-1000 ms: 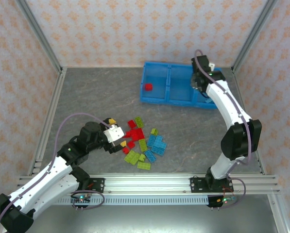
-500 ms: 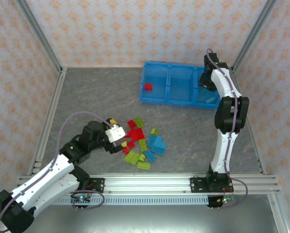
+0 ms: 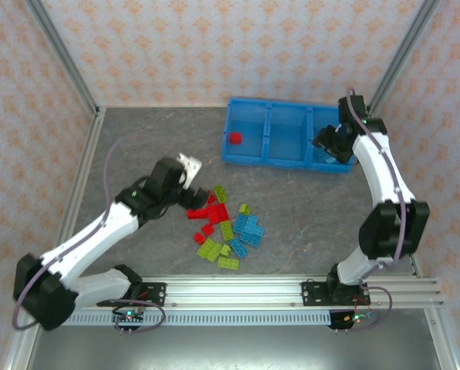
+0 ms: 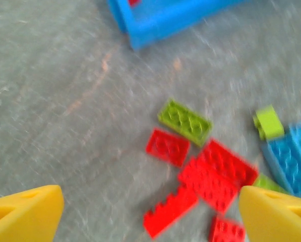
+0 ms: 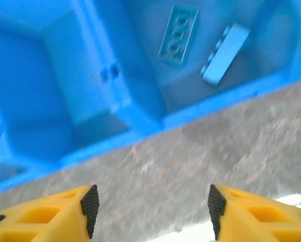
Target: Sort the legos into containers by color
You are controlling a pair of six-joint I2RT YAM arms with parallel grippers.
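Red, lime green and light blue legos (image 3: 226, 225) lie in a loose pile on the grey table. My left gripper (image 3: 191, 193) hangs over the pile's far left edge. In the left wrist view its yellow fingers (image 4: 24, 212) stand wide open with nothing between them, above a red stepped brick (image 4: 170, 210), a red plate (image 4: 169, 147) and a green plate (image 4: 184, 121). The blue three-part container (image 3: 270, 158) stands at the back, with one red lego (image 3: 234, 139) in its left compartment. My right gripper (image 3: 327, 142) is open and empty by the right compartment, where two light blue legos (image 5: 179, 34) (image 5: 225, 54) lie.
Aluminium frame posts and papered walls close the table on three sides. A metal rail (image 3: 237, 289) runs along the near edge by the arm bases. Bare grey table lies between the pile and the container's near wall (image 5: 140, 118).
My right gripper has opened and shifted slightly towards the container's near right edge. My left arm has shifted from the pile's near left to its far left side.
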